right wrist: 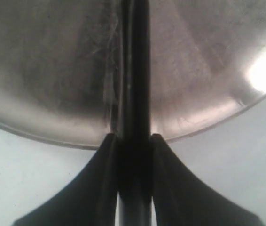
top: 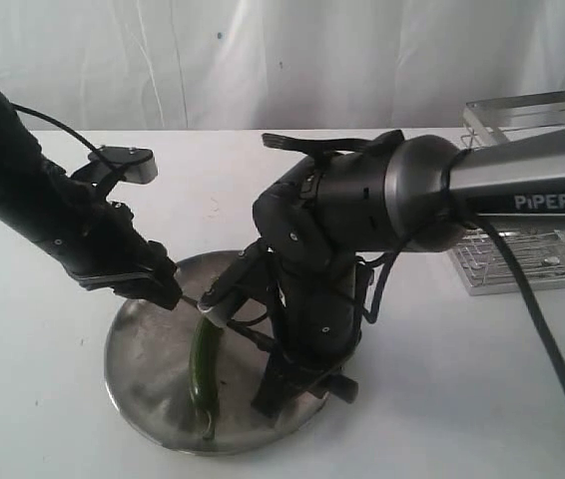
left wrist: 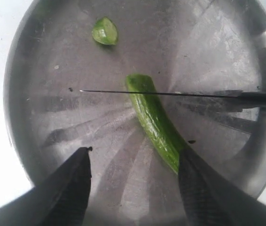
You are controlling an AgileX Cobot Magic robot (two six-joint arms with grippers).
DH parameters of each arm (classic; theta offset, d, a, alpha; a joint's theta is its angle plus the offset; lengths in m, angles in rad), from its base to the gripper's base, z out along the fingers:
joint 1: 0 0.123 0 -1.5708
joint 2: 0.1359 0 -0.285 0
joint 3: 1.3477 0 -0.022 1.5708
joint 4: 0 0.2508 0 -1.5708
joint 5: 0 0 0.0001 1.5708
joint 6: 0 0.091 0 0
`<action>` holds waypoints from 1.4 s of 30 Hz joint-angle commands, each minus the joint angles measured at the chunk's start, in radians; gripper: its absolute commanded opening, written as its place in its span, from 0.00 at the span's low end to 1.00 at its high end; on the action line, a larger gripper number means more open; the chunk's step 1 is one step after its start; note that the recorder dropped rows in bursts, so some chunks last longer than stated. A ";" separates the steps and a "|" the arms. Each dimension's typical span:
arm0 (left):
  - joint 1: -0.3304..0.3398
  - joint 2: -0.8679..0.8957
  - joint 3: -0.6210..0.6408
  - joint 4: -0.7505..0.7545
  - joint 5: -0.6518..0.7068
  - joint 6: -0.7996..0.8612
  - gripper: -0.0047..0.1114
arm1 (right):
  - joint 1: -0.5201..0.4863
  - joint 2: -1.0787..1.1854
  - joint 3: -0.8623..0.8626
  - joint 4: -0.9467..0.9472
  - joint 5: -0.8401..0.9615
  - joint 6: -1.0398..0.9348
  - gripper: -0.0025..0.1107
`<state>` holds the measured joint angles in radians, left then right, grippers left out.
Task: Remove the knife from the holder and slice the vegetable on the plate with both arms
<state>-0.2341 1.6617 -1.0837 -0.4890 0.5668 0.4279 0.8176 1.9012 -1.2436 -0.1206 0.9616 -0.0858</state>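
Note:
The steel plate [top: 138,369] holds the dark green vegetable [left wrist: 154,120], whose far end is cut and pale. A small cut piece [left wrist: 105,31] lies apart from it near the rim. My right gripper [right wrist: 133,137] is shut on the black handle of the knife [right wrist: 135,70], at the plate's rim [right wrist: 53,134]. The thin blade [left wrist: 180,94] lies across the vegetable just behind its cut end. My left gripper [left wrist: 135,157] hangs open over the plate, and one of its fingers [left wrist: 201,188] covers the vegetable's other end. In the exterior view the vegetable [top: 205,374] lies between both arms.
The silver wire holder [top: 532,200] stands at the back right on the white table, behind the right arm's grey link [top: 532,190]. The right arm's bulky black wrist [top: 312,259] hangs over the plate's right half. A white curtain closes off the back.

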 commanded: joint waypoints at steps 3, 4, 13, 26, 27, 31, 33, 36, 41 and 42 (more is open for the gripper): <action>0.001 0.002 0.006 -0.026 -0.003 -0.002 0.55 | 0.000 0.008 -0.002 -0.040 -0.015 0.048 0.02; 0.001 0.002 0.006 -0.026 -0.003 -0.002 0.55 | 0.000 0.008 -0.002 -0.051 -0.017 0.056 0.02; 0.001 0.002 0.006 -0.026 -0.018 -0.002 0.55 | 0.000 0.008 -0.002 -0.042 -0.017 0.063 0.02; 0.001 0.002 0.006 -0.026 -0.023 0.002 0.55 | 0.002 0.000 -0.002 -0.026 -0.006 0.061 0.02; 0.001 0.002 0.006 -0.026 -0.025 0.002 0.55 | 0.002 0.000 -0.002 -0.026 -0.006 0.061 0.02; 0.001 0.002 0.006 -0.026 -0.025 0.006 0.55 | 0.002 -0.004 -0.002 -0.014 -0.004 0.051 0.02; 0.001 0.002 0.006 -0.026 -0.027 0.006 0.55 | 0.002 -0.004 -0.002 0.019 -0.001 0.025 0.02; 0.001 0.002 0.006 -0.026 -0.029 0.006 0.55 | 0.002 -0.004 -0.002 0.040 -0.006 0.009 0.02; 0.001 0.004 0.006 -0.026 -0.029 0.006 0.55 | 0.002 -0.004 -0.002 0.040 -0.008 0.009 0.02; 0.001 0.004 0.006 -0.026 -0.029 0.006 0.55 | 0.002 -0.004 -0.002 0.040 -0.004 0.009 0.02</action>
<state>-0.2341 1.6617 -1.0837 -0.5042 0.5292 0.4298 0.8176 1.9092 -1.2436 -0.0842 0.9502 -0.0627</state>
